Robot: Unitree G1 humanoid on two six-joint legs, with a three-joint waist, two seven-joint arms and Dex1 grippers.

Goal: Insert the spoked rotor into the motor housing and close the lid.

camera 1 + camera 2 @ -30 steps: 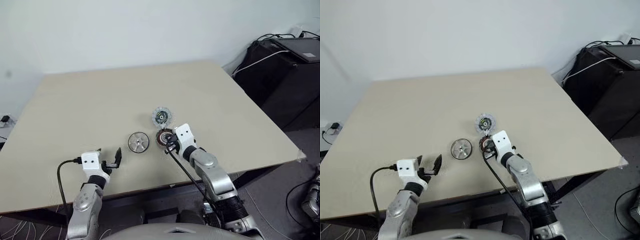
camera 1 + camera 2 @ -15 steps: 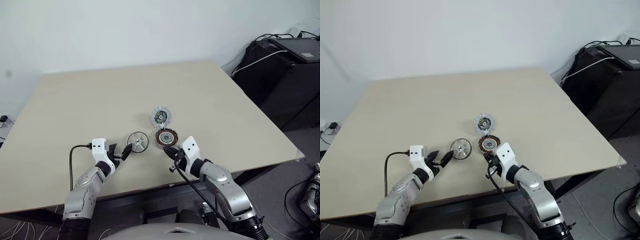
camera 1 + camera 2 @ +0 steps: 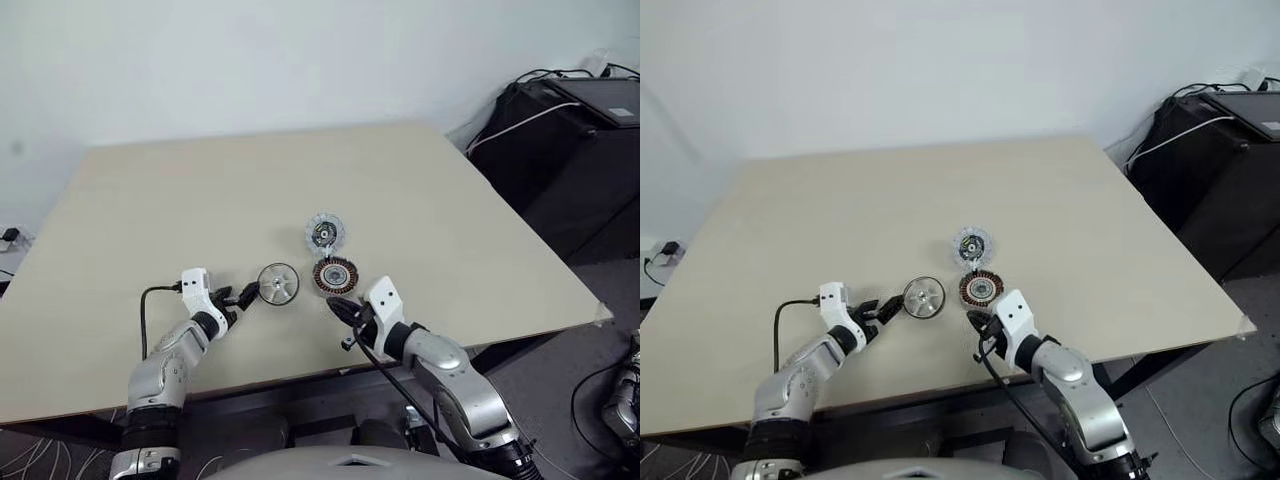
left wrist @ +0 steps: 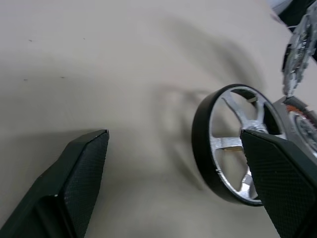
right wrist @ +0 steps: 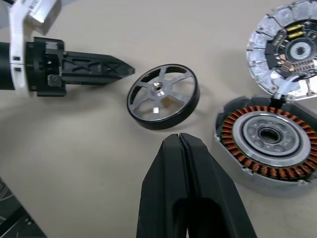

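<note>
- L gripper (image 4: 173, 178) gaping wide, tips sitting right at spoked rotor (image 3: 278, 284), mid-frame.
- R gripper (image 5: 179, 144) pinched closed, empty, hovering just below motor housing (image 3: 335, 274).
- Lid (image 3: 324, 233) lying just above housing.

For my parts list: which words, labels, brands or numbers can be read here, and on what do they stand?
None can be read.
The white housing of the left gripper bears small dark print, too blurred to read.
The shiny silver spoked rotor, copper-wound round motor housing and pale bumpy-rimmed lid show no legible marking.
</note>
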